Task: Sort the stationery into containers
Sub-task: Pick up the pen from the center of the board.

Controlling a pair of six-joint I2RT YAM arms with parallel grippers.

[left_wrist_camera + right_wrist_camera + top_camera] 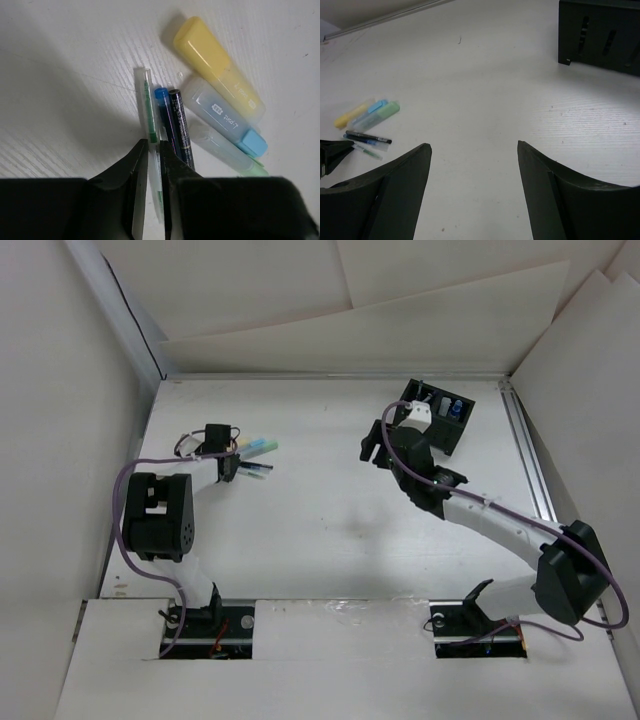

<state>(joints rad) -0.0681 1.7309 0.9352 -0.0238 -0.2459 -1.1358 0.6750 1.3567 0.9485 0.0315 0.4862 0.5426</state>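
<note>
Green pen (146,100), on the table (65,75) beside the highlighters (220,107), is pinched in the left gripper (152,145). Right gripper (472,146) stands wide, holding nothing, near the box (600,35).

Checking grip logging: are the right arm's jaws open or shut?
Open: right gripper, jaws wide apart, table visible between, nothing held.

This looks like a robotics lab test cell. A white tabletop (330,540) is walled in by plain white boards (400,320) propped at angles. Two robot arms are bolted at its near edge, the left arm (160,515) and the right arm (500,525), with purple cables (122,530) looping off them. An aluminium rail (527,455) edges the right side.
</note>
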